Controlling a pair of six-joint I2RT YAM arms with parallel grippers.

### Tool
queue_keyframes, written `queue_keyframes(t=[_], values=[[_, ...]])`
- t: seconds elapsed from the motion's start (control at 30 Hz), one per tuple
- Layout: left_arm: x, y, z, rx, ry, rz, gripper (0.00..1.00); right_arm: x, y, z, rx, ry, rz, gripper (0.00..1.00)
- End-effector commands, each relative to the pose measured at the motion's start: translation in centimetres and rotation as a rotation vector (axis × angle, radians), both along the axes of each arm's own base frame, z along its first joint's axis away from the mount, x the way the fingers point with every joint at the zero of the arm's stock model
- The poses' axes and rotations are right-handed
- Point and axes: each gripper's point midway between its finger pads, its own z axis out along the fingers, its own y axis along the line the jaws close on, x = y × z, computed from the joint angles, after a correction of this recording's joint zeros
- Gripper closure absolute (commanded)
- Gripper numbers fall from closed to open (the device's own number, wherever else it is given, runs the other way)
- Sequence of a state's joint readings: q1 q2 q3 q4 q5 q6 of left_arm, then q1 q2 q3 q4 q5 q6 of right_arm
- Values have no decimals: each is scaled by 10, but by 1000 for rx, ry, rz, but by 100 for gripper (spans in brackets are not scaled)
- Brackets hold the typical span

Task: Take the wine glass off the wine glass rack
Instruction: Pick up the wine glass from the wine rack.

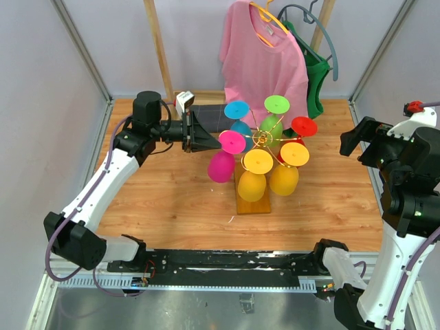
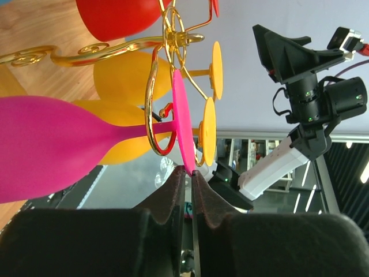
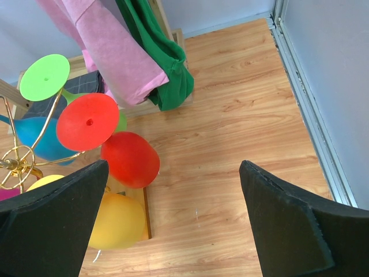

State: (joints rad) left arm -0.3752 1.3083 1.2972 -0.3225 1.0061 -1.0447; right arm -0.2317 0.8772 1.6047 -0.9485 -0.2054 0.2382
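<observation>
The wine glass rack (image 1: pixel 261 139) is gold wire on a wooden base (image 1: pixel 252 201) at the table's middle. Several coloured wine glasses hang from it upside down. My left gripper (image 1: pixel 217 140) reaches in from the left. In the left wrist view it (image 2: pixel 189 171) is pinched on the rim of the foot (image 2: pixel 180 115) of the magenta wine glass (image 2: pixel 46 147), which hangs in a gold arm (image 2: pixel 151 98). That glass shows from above too (image 1: pixel 221 166). My right gripper (image 1: pixel 352 146) hovers open and empty to the rack's right (image 3: pixel 174 164), near the red glass (image 3: pixel 131 158).
Yellow (image 1: pixel 251 184), blue (image 1: pixel 240 128), green (image 1: pixel 272 125) and red (image 1: pixel 302 127) glasses crowd the rack. A pink shirt (image 1: pixel 265 62) and a green garment (image 1: pixel 316 79) hang on a tall wooden clothes rack (image 1: pixel 159 48) behind. Enclosure walls border both sides.
</observation>
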Motion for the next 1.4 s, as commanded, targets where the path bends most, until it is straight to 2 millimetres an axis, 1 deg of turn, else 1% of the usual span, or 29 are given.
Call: queue_keyframes(t=[0.0,0.07,0.13,0.17,0.23,0.33,0.43,0.63,0.83,1.13,1.37], values=[[-4,1,1,-15,-1,-31,92,-3,-6,0,-19,-4,-25,2],[-4,1,0,-16,0,-33,92,-4,-5,0,-19,-4,-24,2],[-6,1,-1,-15,3,-37,89,-4,-5,-1,-19,-4,-23,2],[-7,1,-1,-14,2,-37,86,-4,-5,-1,-18,-3,-23,2],[-8,2,-2,-10,7,-33,74,-4,-5,-1,-17,-4,-22,2],[-11,4,-5,0,13,-22,60,-4,-4,0,-17,-6,-20,2],[-13,6,-10,10,24,-11,56,-4,-4,0,-15,-6,-19,1],[-12,7,-12,16,31,12,56,-5,-4,1,-15,-6,-19,2],[-12,7,-7,15,19,21,56,-6,-4,-1,-16,-2,-20,2],[-6,6,1,42,33,97,60,-7,-5,-1,-23,5,-26,1],[-5,5,2,41,41,108,60,-8,-6,-6,-22,18,-30,2]])
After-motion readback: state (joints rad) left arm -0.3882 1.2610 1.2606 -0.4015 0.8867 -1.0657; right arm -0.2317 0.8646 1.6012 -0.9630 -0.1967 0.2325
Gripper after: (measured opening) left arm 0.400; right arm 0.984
